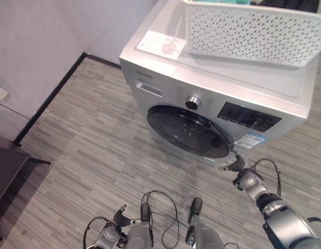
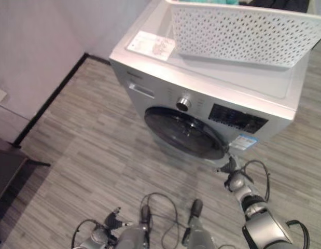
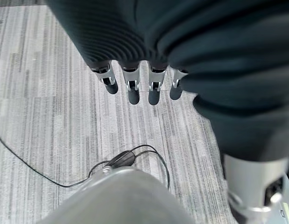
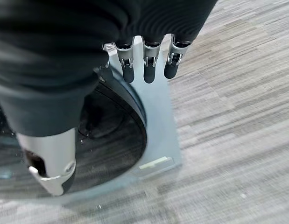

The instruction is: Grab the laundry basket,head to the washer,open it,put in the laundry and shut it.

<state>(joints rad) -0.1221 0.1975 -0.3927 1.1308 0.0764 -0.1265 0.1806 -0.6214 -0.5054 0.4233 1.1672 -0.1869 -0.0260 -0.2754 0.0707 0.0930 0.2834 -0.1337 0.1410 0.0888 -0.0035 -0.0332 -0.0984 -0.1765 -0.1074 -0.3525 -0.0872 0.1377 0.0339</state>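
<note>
The silver washer [image 1: 222, 78] stands ahead with its round dark door [image 1: 189, 129] shut. On its top sits the white perforated laundry basket [image 1: 248, 31], holding teal cloth [image 1: 227, 1] and dark cloth [image 1: 297, 4]. My right hand [image 1: 242, 176] is at the door's lower right rim. In the right wrist view its fingers [image 4: 149, 67] are straight and point at the door rim [image 4: 139, 116], holding nothing; I cannot tell whether they touch it. My left hand [image 1: 116, 228] hangs low over the floor, and its fingers [image 3: 133, 88] are relaxed and empty.
A printed sheet [image 1: 163, 44] lies on the washer's top left corner. Grey plank floor [image 1: 87, 140] spreads to the left of the washer. A wall with a black baseboard [image 1: 51, 96] runs along the left, with a dark piece of furniture [image 1: 4, 171] beside it.
</note>
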